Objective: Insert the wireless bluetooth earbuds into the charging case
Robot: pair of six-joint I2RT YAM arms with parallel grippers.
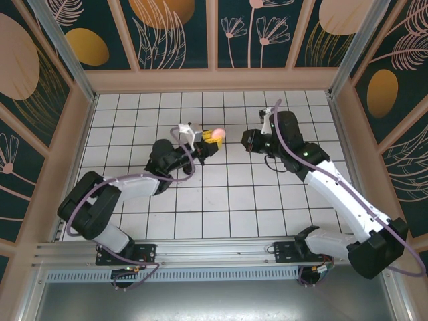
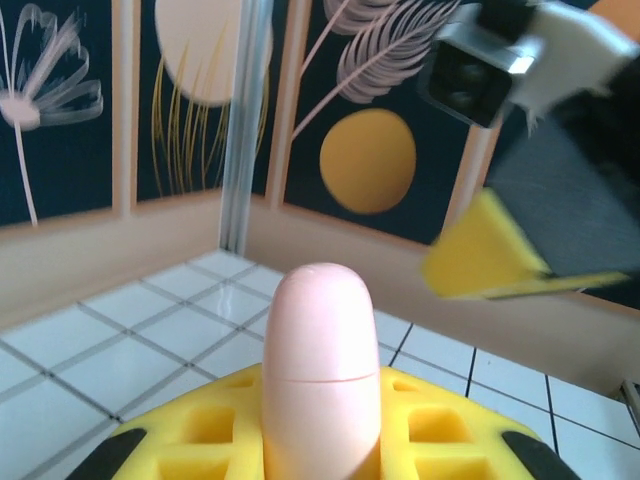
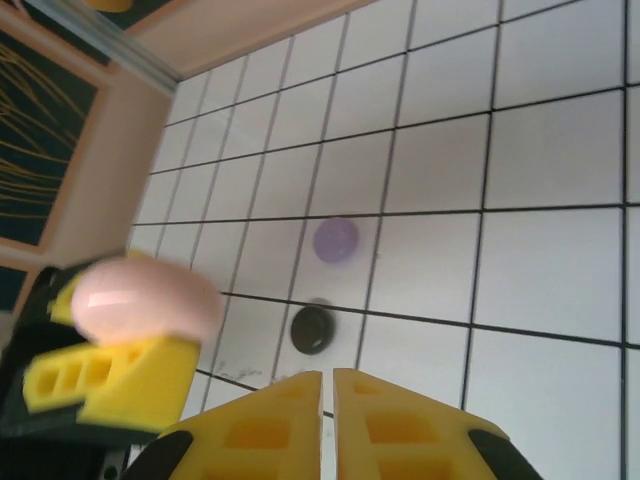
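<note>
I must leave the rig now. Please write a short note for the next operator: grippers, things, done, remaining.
Left gripper: shut on the pink case, lid closed, held above the table.
Right gripper: fingers almost together, empty, close to the case.
On the table: a lilac round item and a black round item, apart; too blurred to identify.
Done: no earbud visibly seated.
Left: open the case, locate earbuds, insert them.
</note>
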